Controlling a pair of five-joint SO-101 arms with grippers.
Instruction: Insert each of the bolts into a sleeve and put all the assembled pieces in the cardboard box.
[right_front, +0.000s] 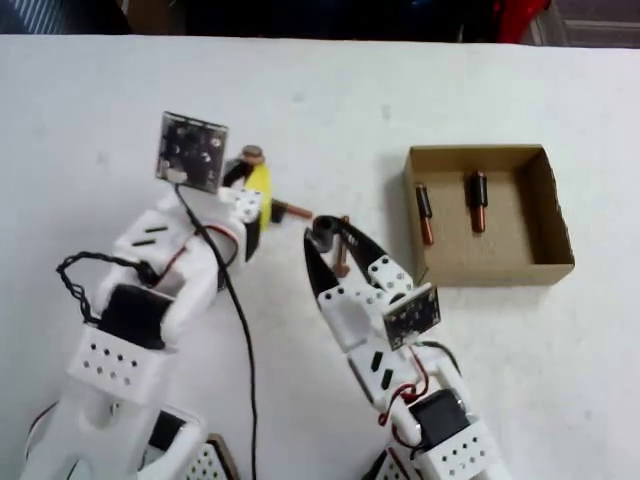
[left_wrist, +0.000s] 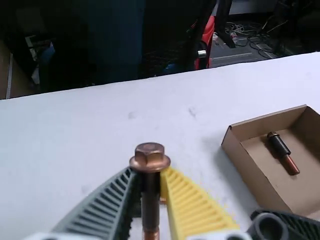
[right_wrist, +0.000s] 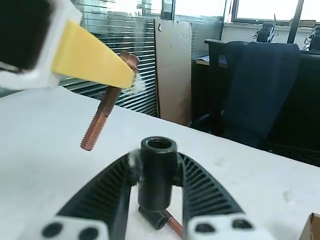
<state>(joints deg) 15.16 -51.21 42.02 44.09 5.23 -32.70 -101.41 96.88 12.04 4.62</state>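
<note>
Blinds (right_wrist: 120, 35), windows (right_wrist: 260, 10), dk chair (right_wrist: 265, 90) behind wht table (right_wrist: 260, 165).

The table (right_front: 350, 90) lies open along its far edge. Mid-table, the left gripper (right_front: 255, 180) and right gripper (right_front: 330, 241) crowd close together. The cardboard box (right_front: 495, 270) blocks the right side.

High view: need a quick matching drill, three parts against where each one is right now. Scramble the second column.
1. bolt
2. empty sleeve
3. assembled pieces

A. lying in the cardboard box
B. held in the right hand
C. held in the left hand

Pairs: 1-C, 2-B, 3-A
</note>
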